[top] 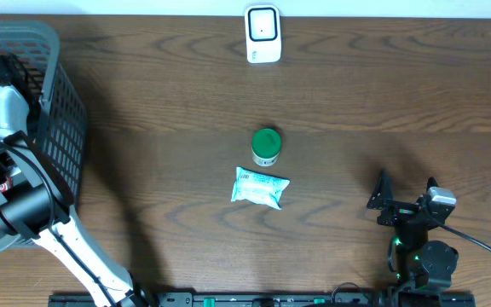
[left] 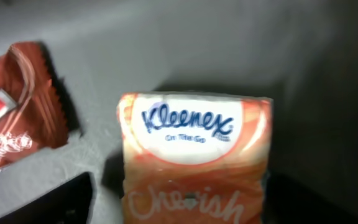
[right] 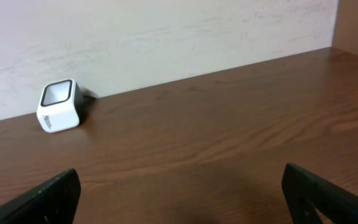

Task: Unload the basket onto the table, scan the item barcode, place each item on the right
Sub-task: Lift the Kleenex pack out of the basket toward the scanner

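Tissue pack (left: 194, 162), one orange and white pack printed with a blue brand name, lies on the grey floor of the basket (top: 58, 111) and fills the lower middle of the left wrist view. The left gripper (left: 185, 199) is down over it with its jaws apart, one dark finger (left: 55, 205) in the lower left corner and the other in the lower right corner. The pack sits between them. A strip of basket floor shows between the pack and the lower-left finger, so the jaws are not clamped on it. One brown snack wrapper (left: 17, 106) with a crimped edge lies just beside the pack at the left edge of that view, so two things are seen in the basket. In the overhead view the single grey basket stands at the left edge of the wooden table (top: 143, 85), with the left arm reaching into it. One white scanner (top: 262, 34) stands at the top centre. One jar with a green lid (top: 266, 146) stands near the middle, and one white and teal packet (top: 260, 188) lies just below it. The right gripper (right: 179, 177) sits at the lower right of the overhead view, well apart from the jar and packet, jaws wide apart and holding nothing.
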{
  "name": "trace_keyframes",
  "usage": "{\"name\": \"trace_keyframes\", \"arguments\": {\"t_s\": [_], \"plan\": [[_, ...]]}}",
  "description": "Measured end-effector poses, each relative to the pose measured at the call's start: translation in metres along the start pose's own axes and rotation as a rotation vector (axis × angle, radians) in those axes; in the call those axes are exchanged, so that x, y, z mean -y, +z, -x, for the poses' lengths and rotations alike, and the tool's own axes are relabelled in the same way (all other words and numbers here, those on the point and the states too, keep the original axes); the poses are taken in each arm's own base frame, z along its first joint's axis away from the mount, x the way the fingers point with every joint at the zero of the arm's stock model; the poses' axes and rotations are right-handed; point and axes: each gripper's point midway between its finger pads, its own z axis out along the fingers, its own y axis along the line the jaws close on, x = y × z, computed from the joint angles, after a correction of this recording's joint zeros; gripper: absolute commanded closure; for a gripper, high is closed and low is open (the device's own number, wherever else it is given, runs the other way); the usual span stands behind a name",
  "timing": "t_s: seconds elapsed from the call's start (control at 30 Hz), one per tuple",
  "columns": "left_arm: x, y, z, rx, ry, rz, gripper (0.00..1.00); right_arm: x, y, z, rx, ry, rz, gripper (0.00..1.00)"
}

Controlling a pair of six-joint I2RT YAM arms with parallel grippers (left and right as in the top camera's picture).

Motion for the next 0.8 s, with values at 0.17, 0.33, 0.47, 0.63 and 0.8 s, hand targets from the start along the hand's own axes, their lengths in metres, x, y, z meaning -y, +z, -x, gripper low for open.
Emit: {"name": "trace_keyframes", "arguments": {"t_s": [0.17,0.33,0.47,0.63,0.8], "plan": [[-0.002,-0.001,-0.002,-0.008,0.036,0.007,0.27,0.000,0.000,0.000,0.000,0.000,0.000,0.01],[-0.013,-0.005,-0.006,-0.033,0.060,0.029,0.39,0.000,0.000,0.000,0.000,0.000,0.000,0.01],[-0.029,-0.012,-0.003,-0.044,0.043,0.044,0.40,0.000,0.000,0.000,0.000,0.000,0.000,0.01],[-0.051,-0.052,0.025,0.012,-0.017,0.016,0.41,0.000,0.000,0.000,0.000,0.000,0.000,0.01],[-0.070,-0.123,0.055,0.130,-0.083,-0.059,0.41,0.000,0.000,0.000,0.000,0.000,0.000,0.01]]}}
